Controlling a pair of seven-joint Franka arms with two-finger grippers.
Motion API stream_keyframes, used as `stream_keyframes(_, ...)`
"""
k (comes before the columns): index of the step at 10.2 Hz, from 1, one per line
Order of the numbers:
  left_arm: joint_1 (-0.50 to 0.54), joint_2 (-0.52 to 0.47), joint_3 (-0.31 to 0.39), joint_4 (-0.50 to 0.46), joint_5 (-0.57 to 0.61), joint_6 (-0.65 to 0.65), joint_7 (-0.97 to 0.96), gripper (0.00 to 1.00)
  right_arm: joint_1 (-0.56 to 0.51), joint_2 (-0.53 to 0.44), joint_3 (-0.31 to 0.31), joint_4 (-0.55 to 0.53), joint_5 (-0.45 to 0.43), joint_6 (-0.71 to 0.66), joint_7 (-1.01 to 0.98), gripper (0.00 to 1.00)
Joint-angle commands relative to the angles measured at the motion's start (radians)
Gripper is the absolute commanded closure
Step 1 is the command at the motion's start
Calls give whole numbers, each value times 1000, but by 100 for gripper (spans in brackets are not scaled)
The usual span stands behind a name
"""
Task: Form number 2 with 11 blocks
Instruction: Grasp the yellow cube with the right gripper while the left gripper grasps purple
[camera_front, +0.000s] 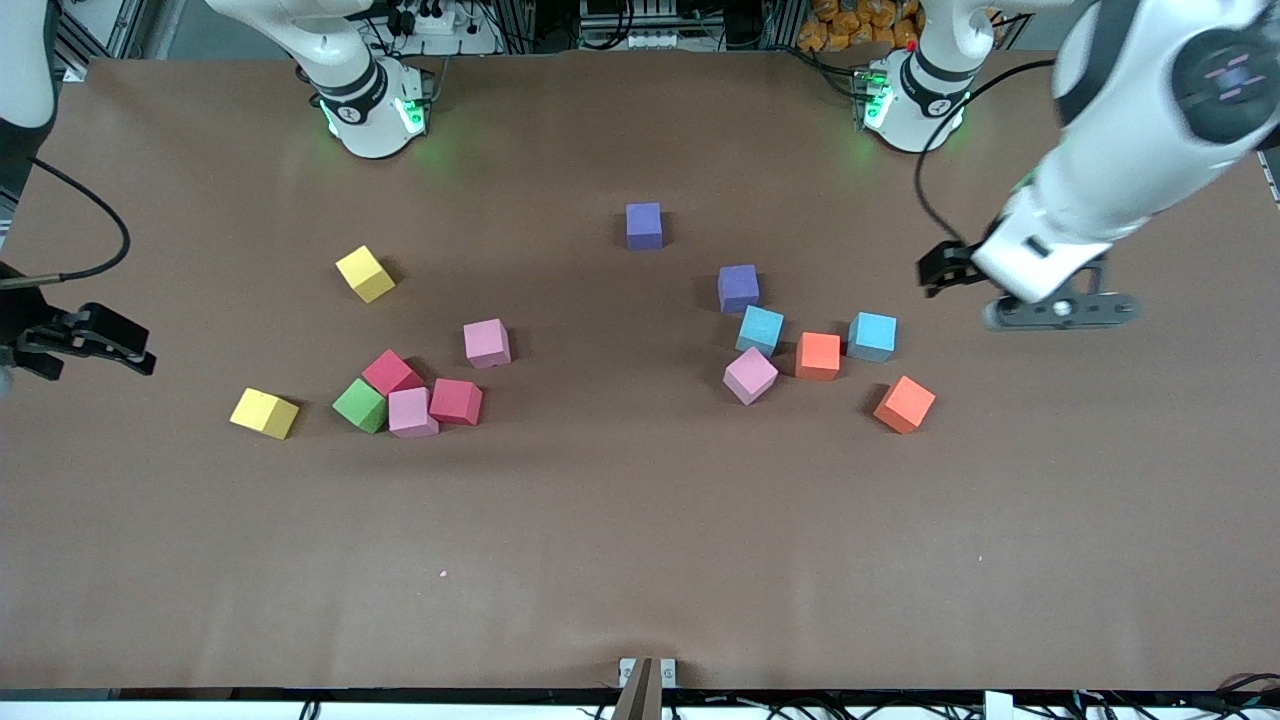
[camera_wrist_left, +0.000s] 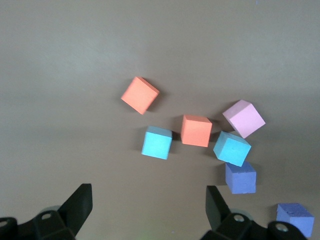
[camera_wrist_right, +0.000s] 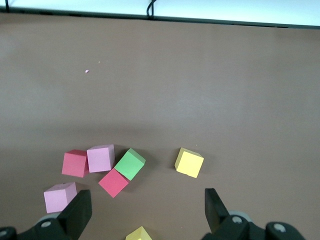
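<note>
Foam blocks (camera_front: 818, 355) lie scattered, no figure begun. Left gripper (camera_wrist_left: 147, 207) and right gripper (camera_wrist_right: 145, 210) hang released, empty. Clustered cubes probably risk being nudged during picking.

Robotics lab: brown-covered counter (camera_front: 640, 560), two arm bases (camera_front: 372, 110) bolted on, cabling and power strips (camera_front: 430, 20) alongside.

The blocks (camera_front: 818, 355) look like soft foam with a matt, faintly grainy skin, and the green cube (camera_front: 360, 405) has the same finish. The table (camera_front: 640, 560) is covered in a matt brown sheet, smooth and without shine. The arms' shells (camera_front: 1090, 200) are glossy white plastic, and the left pincer's fingers (camera_wrist_left: 80, 202) are dull black.
</note>
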Motion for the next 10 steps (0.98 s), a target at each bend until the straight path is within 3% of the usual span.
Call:
stream_keyframes(1,-57,-16,-10,-117,-15,79,-100,0,26,44,-12,-3,14,-9,-84,0)
stream_keyframes(6,-106,48,-160,-301,-15,292,-277,0,69,41,-10,-231,44,168,-81,0)
stream_keyframes(8,-127,58,-180,-393,-15,411,-279,0,81,15,-10,-441,44,395,-83,0)
stream_keyframes(10,-187,102,-182,-414,-15,481,-364,0,71,-37,-12,-645,44,593,-130,0)
